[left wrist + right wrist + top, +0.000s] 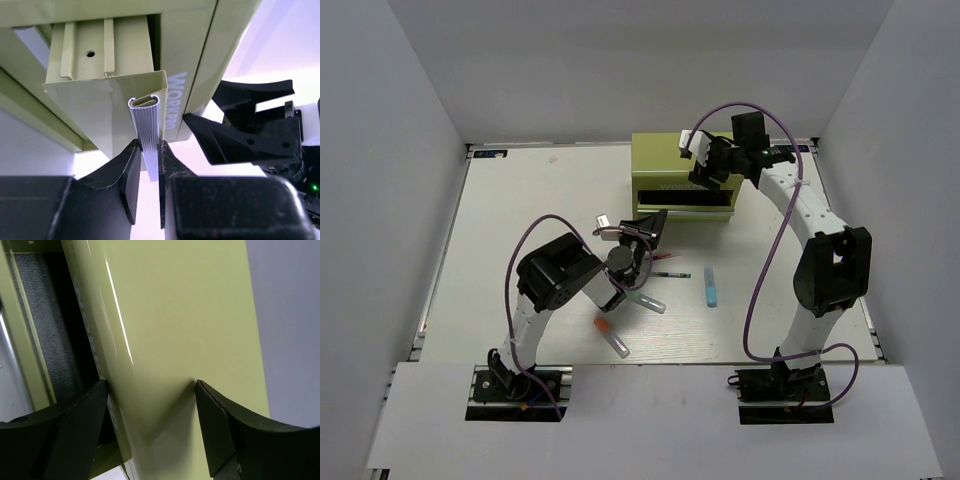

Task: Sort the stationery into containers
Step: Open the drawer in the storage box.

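The olive-green tool chest (665,160) stands at the back middle, one front drawer (685,199) pulled out a little. My left gripper (653,222) is shut on the drawer's ribbed silver handle (146,120), its pads (131,175) on both sides. My right gripper (708,165) rests open on the chest's top (170,315), fingers (215,430) spread across the front edge. On the table lie a light-blue marker (711,287), a thin green pen (671,274), a red pen (662,259), a green-capped marker (649,302) and an orange-capped marker (611,336). The white pen is hidden.
The drawer's grey-lined inside (47,335) shows in the right wrist view. The right arm's black gripper body (250,135) sits close beside the drawer front. White walls close in the table (520,220) on three sides.
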You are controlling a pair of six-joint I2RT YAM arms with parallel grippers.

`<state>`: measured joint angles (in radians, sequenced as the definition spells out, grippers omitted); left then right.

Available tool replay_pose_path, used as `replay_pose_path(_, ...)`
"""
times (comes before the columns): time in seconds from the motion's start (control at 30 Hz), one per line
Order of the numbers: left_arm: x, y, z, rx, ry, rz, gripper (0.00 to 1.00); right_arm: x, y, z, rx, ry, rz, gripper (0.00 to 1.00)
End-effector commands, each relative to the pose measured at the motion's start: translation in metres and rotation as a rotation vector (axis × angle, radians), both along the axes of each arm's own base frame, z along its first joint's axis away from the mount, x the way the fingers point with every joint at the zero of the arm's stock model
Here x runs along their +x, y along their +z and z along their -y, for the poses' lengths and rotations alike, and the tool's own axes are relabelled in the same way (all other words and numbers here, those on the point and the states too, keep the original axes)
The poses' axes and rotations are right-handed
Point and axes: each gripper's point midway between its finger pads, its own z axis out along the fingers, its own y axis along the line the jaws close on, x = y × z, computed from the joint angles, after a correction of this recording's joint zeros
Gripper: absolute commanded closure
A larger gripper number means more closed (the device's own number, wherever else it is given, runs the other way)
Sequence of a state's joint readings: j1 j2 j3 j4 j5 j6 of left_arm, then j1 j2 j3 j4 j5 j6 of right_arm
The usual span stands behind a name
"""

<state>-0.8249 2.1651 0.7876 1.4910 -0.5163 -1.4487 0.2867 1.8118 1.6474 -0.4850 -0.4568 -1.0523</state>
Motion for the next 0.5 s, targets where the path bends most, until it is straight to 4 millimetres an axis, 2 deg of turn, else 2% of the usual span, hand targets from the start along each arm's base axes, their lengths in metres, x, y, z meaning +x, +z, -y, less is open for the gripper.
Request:
replay_pose_path(0.0,-0.024,0.007,-0.016,-0.019,0.016,0.048,1.00,0.016,-0.009,0.004,-0.002,-0.062,-0.016,0.27)
replay_pose_path(0.13,-0.028,0.010,-0.017,-0.037,0.021,0.059,1.00,0.014,-0.010,0.003,0.007,-0.061,-0.025,0.21)
replay_pose_path(0.2,-0.027,0.013,-0.019,-0.048,0.030,0.066,0.81,0.011,-0.007,0.001,0.016,-0.054,-0.024,0.19)
replay_pose_path(0.27,-0.028,0.009,-0.016,-0.033,0.016,0.057,0.54,0.006,-0.005,0.000,0.024,-0.040,-0.024,0.13)
replay_pose_path(0.3,-0.028,0.014,-0.016,-0.029,0.018,0.064,0.50,0.003,0.002,0.002,0.030,-0.035,-0.007,0.13)
replay_pose_path(0.33,-0.029,0.013,-0.018,-0.021,0.018,0.057,0.47,0.000,-0.001,0.001,0.027,-0.030,-0.012,0.12)
replay_pose_path(0.37,-0.033,0.021,-0.018,-0.025,0.006,0.064,0.41,-0.002,0.002,0.000,0.040,-0.018,-0.007,0.10)
replay_pose_path(0.4,-0.035,0.020,-0.017,-0.004,-0.010,0.062,0.39,-0.006,0.011,0.001,0.050,-0.015,0.011,0.10)
replay_pose_path(0.47,-0.042,0.020,-0.021,0.013,-0.021,0.061,0.34,-0.013,0.009,-0.001,0.060,-0.001,0.008,0.10)
